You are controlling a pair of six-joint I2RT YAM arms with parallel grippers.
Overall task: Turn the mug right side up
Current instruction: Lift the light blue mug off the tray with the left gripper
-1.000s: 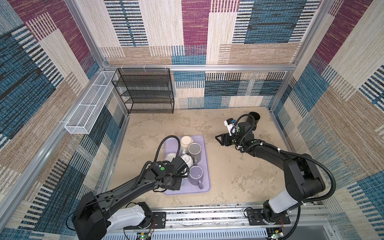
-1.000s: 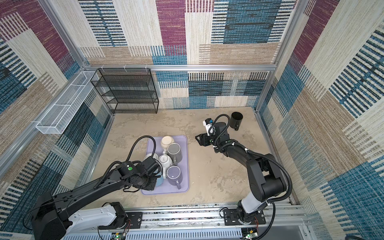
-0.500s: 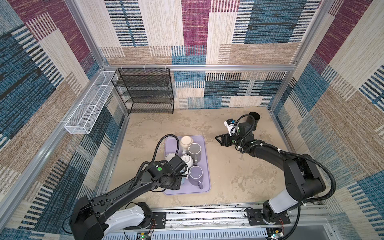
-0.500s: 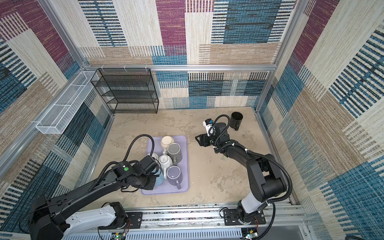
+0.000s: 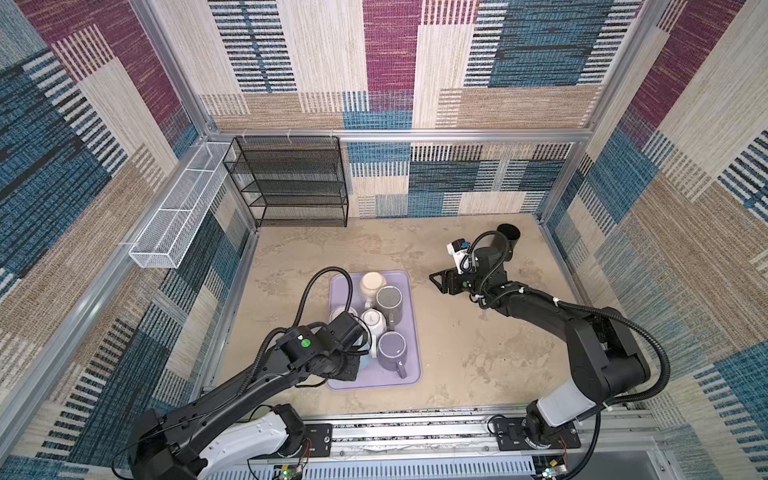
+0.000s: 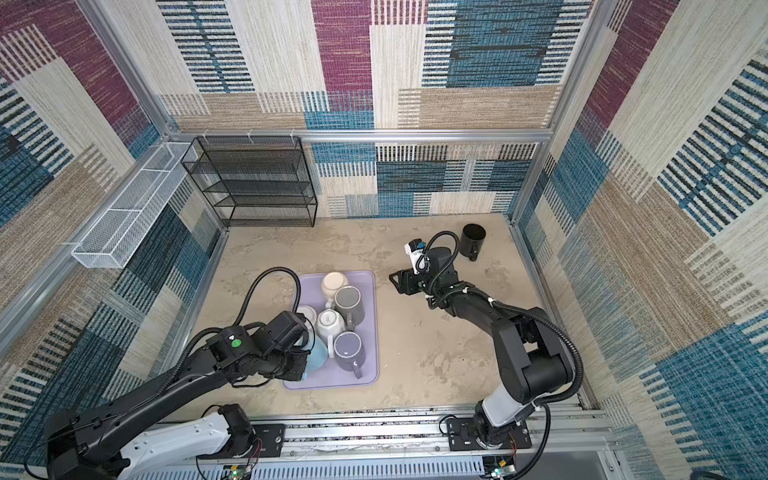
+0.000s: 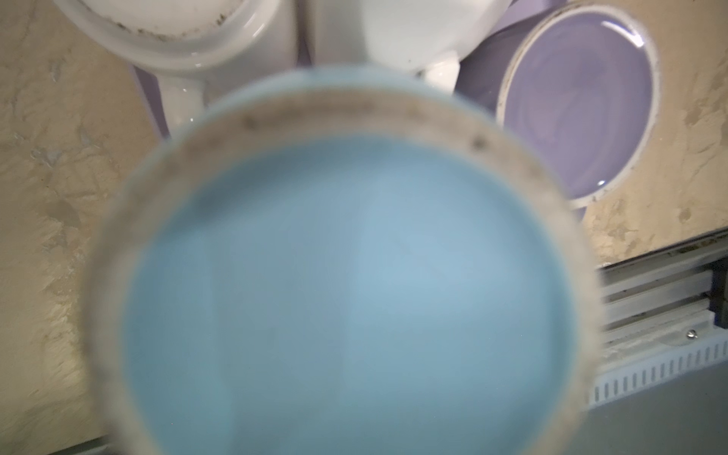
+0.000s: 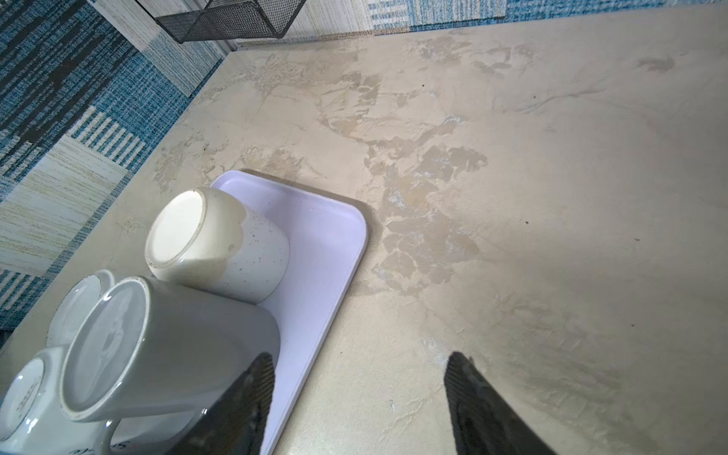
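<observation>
Both top views hang high over the front rail (image 5: 415,432), tilted steeply down, and share pretty much the whole surface (image 5: 457,353). Left wrist cam is crammed right against a blue mug (image 7: 346,295) just ahead of the left hand (image 6: 301,368). It's all blur, looks like the base. Right wrist cam sits low behind the right hand (image 8: 358,356), looking out over the tray (image 8: 315,244), which both top views catch too.

Mottled beige table (image 5: 478,365) carries two things; lavender tray (image 5: 374,379) near centre-left; black mug (image 6: 473,239) upright far right; black wire rack (image 5: 291,183) hangs at the back, far left.
</observation>
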